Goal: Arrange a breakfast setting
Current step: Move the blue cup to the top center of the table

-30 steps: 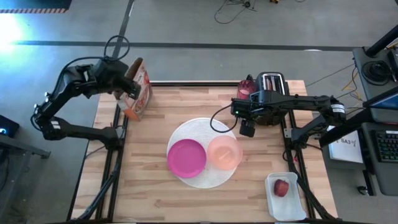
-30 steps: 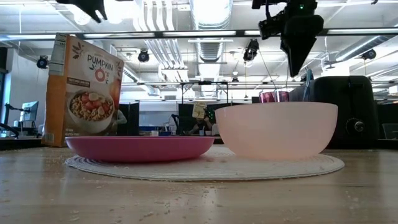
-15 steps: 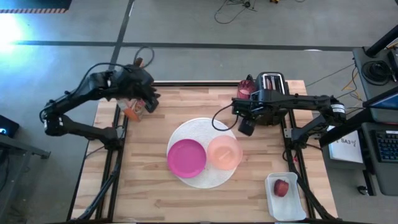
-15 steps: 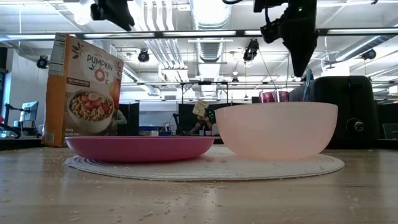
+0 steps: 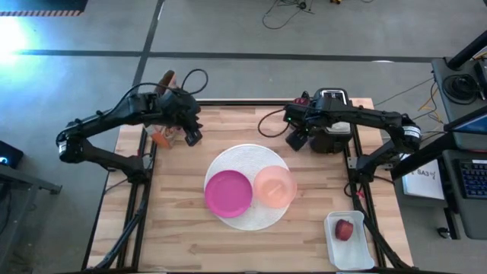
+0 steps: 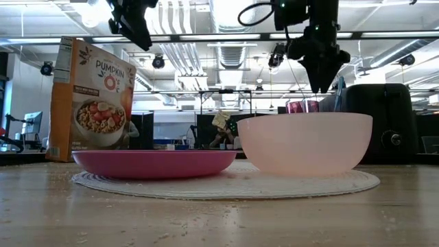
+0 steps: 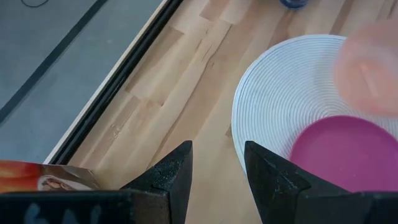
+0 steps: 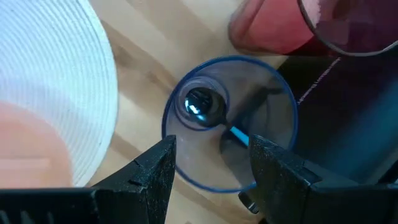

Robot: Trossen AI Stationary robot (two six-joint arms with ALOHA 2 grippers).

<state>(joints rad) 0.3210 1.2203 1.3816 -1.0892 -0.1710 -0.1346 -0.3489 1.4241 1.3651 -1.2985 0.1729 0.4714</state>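
Closest to the front of the worktop [image 5: 175, 236], off by the right corner, a small red fruit [image 5: 344, 229] sat alone in a white tray [image 5: 335, 251], well apart from both arms. Further in, the large round white plate [image 5: 228, 160] carried the smaller magenta plate [image 5: 227, 192] and the translucent peach bowl [image 5: 275, 186] side by side, touching or nearly so.

Behind them the right claw [image 8: 211, 163] hung with its fingers parted to a middling gap. Straight below it stood a clear blue-rimmed glass [image 8: 229, 148] holding the teal-handled spoon [image 8: 211, 112], dark head down, handle leaning up toward the black toaster [image 5: 332, 99]. So the spoon's long axis ran close to upright, almost in line with the claw's approach, and I judged a grab would mean dropping the fingers either side of the handle's top. The pink translucent tumbler [image 8: 280, 31] stood just beside that glass, near enough to be knocked.

The right arm was plainly the nearer one. The left claw [image 5: 193, 137], also parted and empty, hovered over bare wood at the far left, just off the cereal box [image 6: 92, 99].
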